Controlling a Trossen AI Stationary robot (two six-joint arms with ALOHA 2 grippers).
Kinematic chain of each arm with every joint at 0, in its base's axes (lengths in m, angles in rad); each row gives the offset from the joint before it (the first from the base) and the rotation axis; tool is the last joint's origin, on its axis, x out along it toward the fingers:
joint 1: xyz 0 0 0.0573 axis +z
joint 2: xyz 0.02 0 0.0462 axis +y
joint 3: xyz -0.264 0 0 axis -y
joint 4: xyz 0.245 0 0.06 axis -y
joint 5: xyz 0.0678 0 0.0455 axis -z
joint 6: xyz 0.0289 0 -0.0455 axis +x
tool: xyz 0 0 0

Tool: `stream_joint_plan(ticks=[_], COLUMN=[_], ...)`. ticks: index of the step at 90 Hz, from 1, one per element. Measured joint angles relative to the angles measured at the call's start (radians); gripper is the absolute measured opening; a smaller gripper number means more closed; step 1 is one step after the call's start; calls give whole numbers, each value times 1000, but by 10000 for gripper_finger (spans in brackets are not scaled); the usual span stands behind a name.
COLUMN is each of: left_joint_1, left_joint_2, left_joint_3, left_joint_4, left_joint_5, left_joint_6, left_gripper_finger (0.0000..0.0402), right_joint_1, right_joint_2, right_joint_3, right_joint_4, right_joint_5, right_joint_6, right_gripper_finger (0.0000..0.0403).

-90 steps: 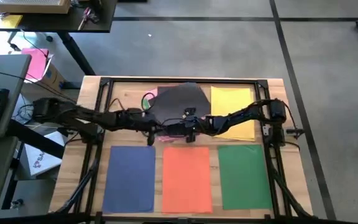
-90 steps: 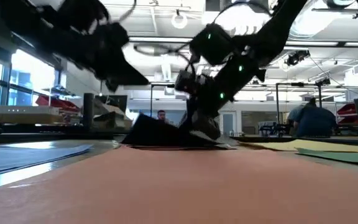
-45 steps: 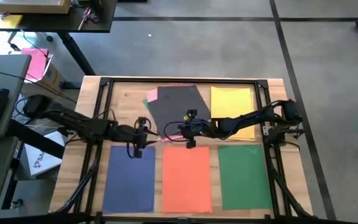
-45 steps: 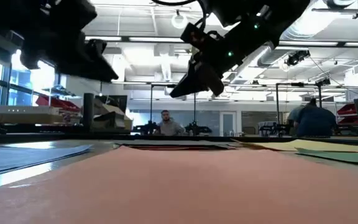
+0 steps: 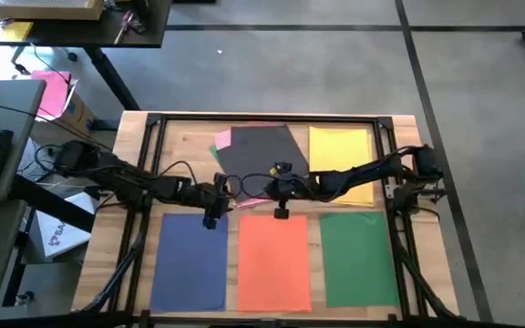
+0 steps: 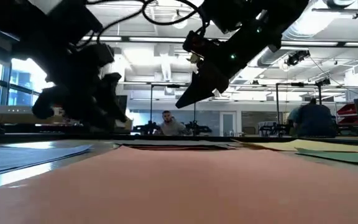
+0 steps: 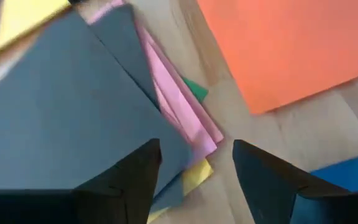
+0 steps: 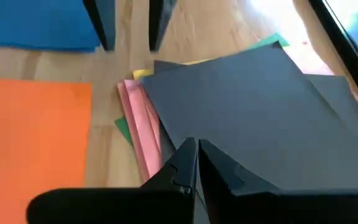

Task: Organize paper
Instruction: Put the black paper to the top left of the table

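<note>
The dark grey sheet, lifted a second ago, now lies flat atop the mixed pile; the right gripper hovers above it, nearly closed and empty; the left gripper, parted and empty, has swung back toward the pile's corner, so sorting remains.

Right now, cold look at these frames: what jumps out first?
Both grippers meet mid-table at the near edge of the messy stack topped by a dark grey sheet: left gripper open, right gripper nearly shut, holding nothing. Around them lie tidy single sheets: blue, orange, green, yellow.
</note>
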Motion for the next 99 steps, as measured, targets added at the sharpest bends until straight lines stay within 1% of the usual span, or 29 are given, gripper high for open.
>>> stream_joint_plan(ticks=[8, 16, 29, 39, 45, 54, 62, 73, 89, 94, 99], left_joint_1=[29, 58, 95, 102, 102, 110, 124, 128, 129, 129, 128], left_joint_2=[34, 63, 101, 125, 134, 140, 144, 145, 146, 147, 148], left_joint_3=[1, 1, 2, 2, 3, 4, 4, 4, 2, 1, 1], left_joint_4=[42, 62, 84, 87, 91, 90, 90, 85, 95, 108, 121], left_joint_5=[-21, -19, 41, 86, 97, 90, 112, 116, 106, 96, 82], left_joint_6=[7, 8, 8, 7, 5, -43, -71, -72, -78, -97, -114], left_gripper_finger=[182, 172, 156, 146, 144, 142, 136, 100, 16, 6, 6], right_joint_1=[0, 0, 0, 0, 0, 0, 0, 0, 2, 2, 3], right_joint_2=[0, 0, 0, 0, 0, 0, 0, 0, 0, 0, 0], right_joint_3=[0, 0, 0, 0, 0, 0, 0, 0, 0, 0, 0], right_joint_4=[1, 0, 1, 1, 1, 1, 1, 2, 2, 2, 2], right_joint_5=[-4, -5, -6, -7, -7, -7, -7, -7, -7, -7, -7], right_joint_6=[22, 38, 41, 63, 74, 77, 77, 103, 144, 153, 162], right_gripper_finger=[0, 0, 0, 0, 0, 0, 0, 0, 0, 0, 0])
